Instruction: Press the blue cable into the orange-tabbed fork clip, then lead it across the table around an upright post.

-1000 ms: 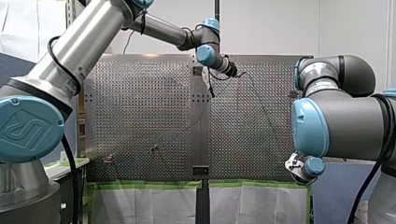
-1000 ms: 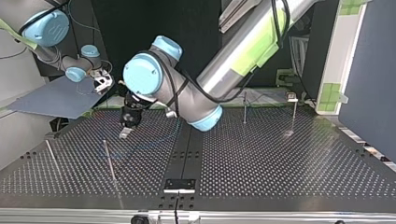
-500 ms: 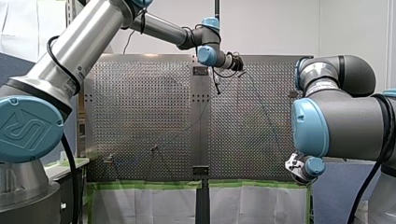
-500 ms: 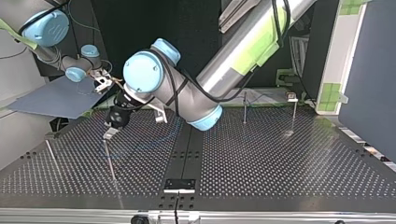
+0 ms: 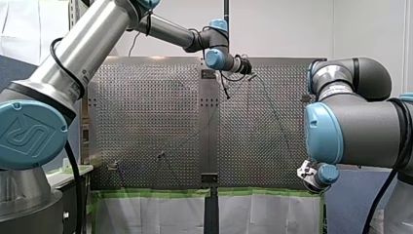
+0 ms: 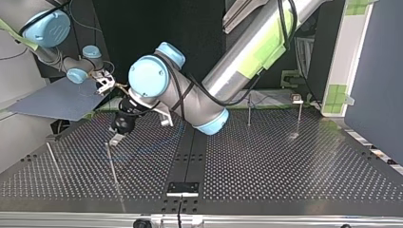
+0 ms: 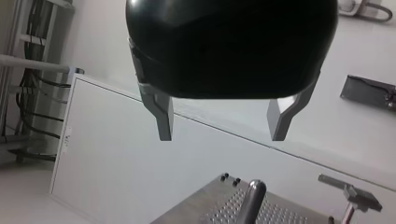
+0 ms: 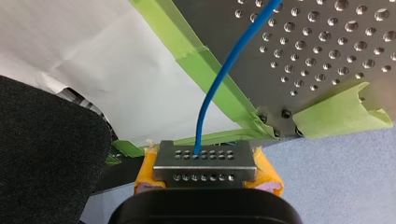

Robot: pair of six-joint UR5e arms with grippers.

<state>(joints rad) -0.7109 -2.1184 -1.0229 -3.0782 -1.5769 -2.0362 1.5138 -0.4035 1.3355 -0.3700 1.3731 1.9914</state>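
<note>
The blue cable (image 8: 219,79) runs from my right gripper (image 8: 204,156), whose yellow pads are shut on it, up over the perforated table's taped edge. In the top view a faint stretch of the cable (image 6: 142,149) lies on the table at the left. My left gripper (image 7: 222,137) is open and holds nothing; a rounded post tip (image 7: 252,191) stands ahead of its fingers. In the top view my left gripper (image 6: 116,137) hovers just behind the top of a thin upright post (image 6: 111,164). My right gripper (image 6: 104,83) stays off the table's far left corner.
More upright posts stand on the table: one near the top view's left edge (image 6: 52,159) and one right of the middle (image 6: 248,109). A small clip on a stand (image 6: 297,99) sits at the far right. Green tape (image 8: 336,116) lines the table's edge.
My left gripper swung toward the top view's left, from beside the cable to just behind the thin post, then eased back slightly. My right arm has not moved.
</note>
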